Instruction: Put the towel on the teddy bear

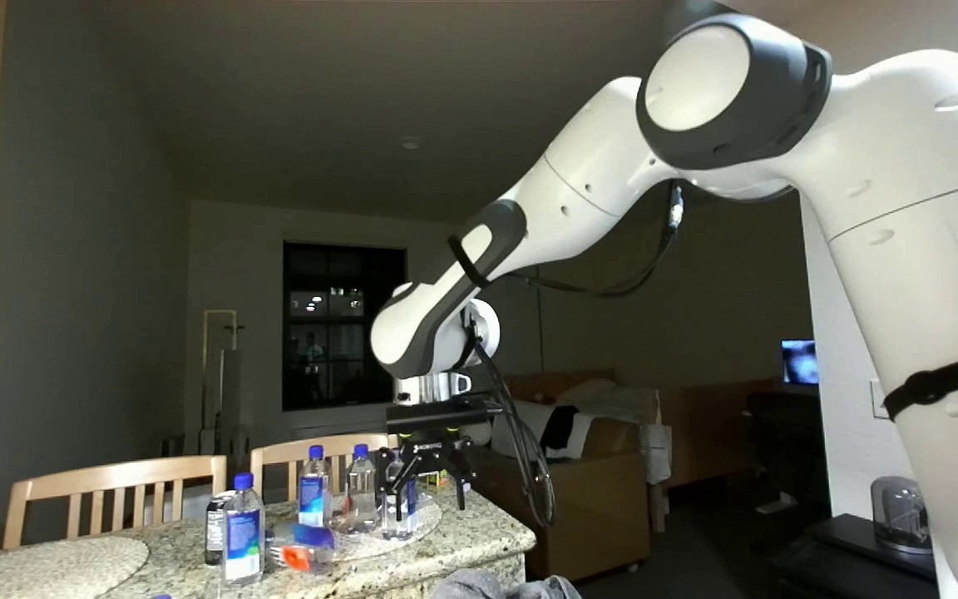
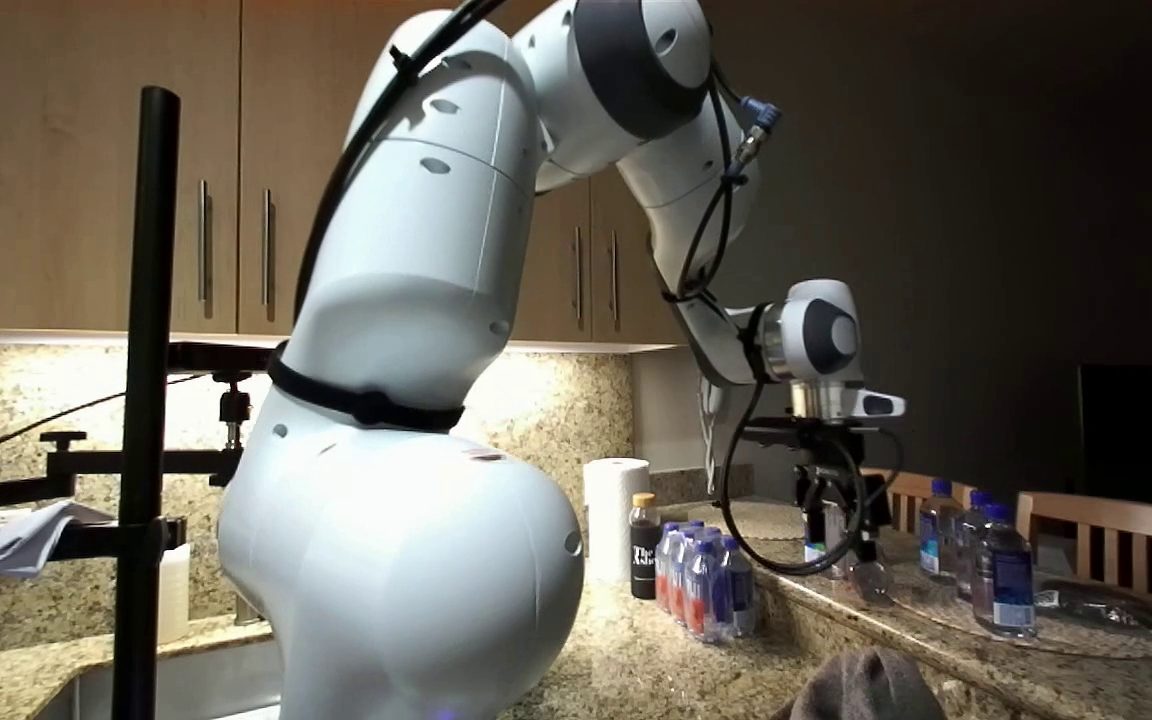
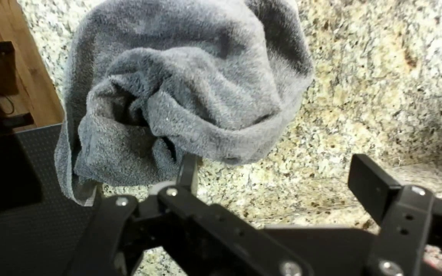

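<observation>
Pointing the spread black gripper (image 1: 430,497) downward from the end of the bent white arm (image 1: 575,187), partly hiding an upright water bottle (image 1: 409,507) on the granite counter (image 1: 491,532); showing the gray towel (image 1: 475,586), cropped by the bottom edge.

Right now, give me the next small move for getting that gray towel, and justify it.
I'd probably shift the gripper toward the upper left of the wrist view, over the gray towel, before lowering: its jaws stand open, but in that view the space between them frames granite counter, while the towel bunches mostly above and left.
</observation>
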`<control>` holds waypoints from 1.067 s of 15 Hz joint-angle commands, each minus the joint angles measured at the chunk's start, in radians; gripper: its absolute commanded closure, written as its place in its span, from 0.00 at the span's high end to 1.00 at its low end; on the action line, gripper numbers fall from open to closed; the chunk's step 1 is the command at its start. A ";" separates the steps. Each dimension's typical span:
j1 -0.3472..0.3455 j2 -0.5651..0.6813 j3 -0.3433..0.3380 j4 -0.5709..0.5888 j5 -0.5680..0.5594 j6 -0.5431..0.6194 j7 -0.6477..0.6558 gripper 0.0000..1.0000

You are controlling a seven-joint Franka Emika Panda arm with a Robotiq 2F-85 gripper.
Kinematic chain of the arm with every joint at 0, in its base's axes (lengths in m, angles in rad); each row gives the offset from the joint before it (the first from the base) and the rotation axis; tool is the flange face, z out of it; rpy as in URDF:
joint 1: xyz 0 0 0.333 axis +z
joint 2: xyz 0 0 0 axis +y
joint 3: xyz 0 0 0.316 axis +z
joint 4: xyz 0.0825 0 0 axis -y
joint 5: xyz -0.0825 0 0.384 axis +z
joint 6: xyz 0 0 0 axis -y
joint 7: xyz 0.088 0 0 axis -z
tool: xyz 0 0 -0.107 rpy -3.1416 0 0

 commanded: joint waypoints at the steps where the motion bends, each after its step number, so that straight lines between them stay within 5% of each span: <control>1: 0.047 -0.120 0.035 -0.123 -0.107 0.004 0.194 1.00; 5: 0.059 -0.169 0.096 -0.143 -0.178 -0.118 0.260 1.00; 9: 0.039 -0.196 0.128 -0.109 -0.133 -0.248 0.198 1.00; 16: -0.002 -0.269 0.120 -0.143 -0.077 -0.187 -0.008 1.00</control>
